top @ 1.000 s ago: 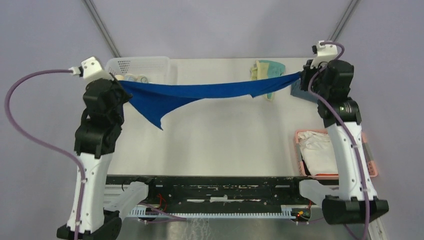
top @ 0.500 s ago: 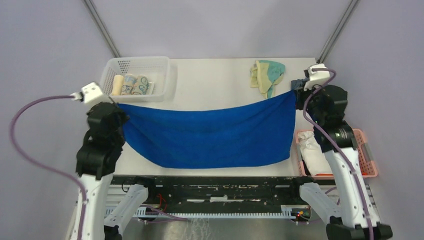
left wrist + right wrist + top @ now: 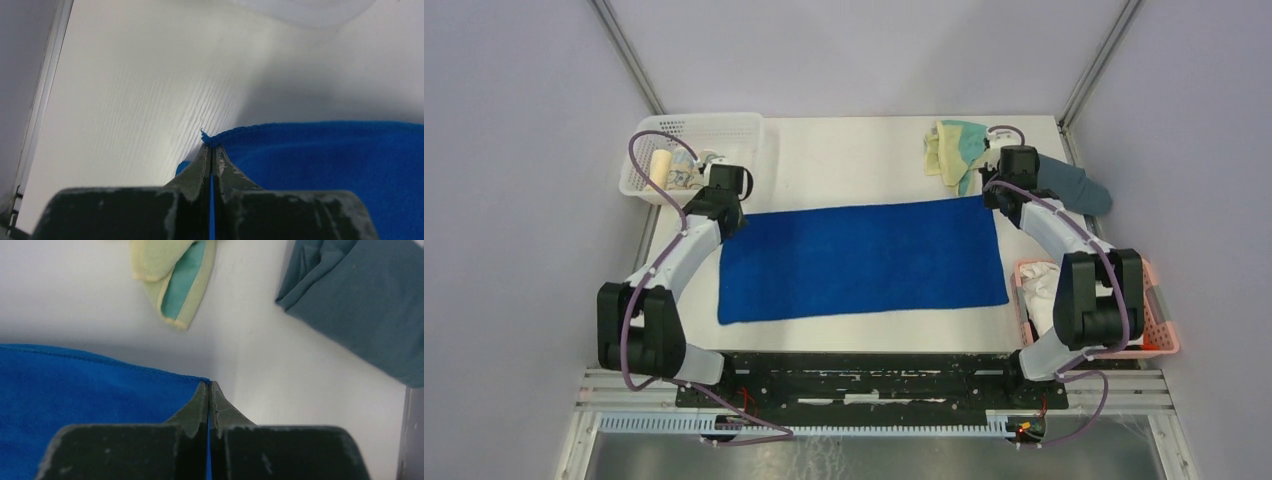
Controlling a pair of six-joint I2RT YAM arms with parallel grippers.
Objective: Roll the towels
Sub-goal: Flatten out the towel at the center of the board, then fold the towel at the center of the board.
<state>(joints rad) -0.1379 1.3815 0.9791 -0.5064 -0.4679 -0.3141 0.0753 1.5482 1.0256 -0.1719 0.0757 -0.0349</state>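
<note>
- Blue towel (image 3: 864,262): hangs with its far edge held up off the table (image 3: 844,165) and its near part lying on it, its long side running left to right between your two arms.
- Left gripper (image 3: 211,150): jaws pressed together on the towel's far-left corner, with a tuft of blue showing at the tips.
- Right gripper (image 3: 208,388): jaws likewise closed, pinching the far-right corner above the table.
- Yellow towel (image 3: 954,150): lies crumpled near the far edge, just beyond the right gripper and apart from the blue one. The slate cloth (image 3: 1072,184) lies to its right.
- Basket (image 3: 754,135): stands at the far left and holds what look like rolled cloths.
- Step in hand, as judged: the towel is still being spread out and no roll has been started.
- Next move, as judged: you hold both far corners, so you could lay that edge down, then turn it over towards you. Keep both ends level and tight so that the roll does not cone.
- Writing: no brand, label or legible text shows in any view.
</note>
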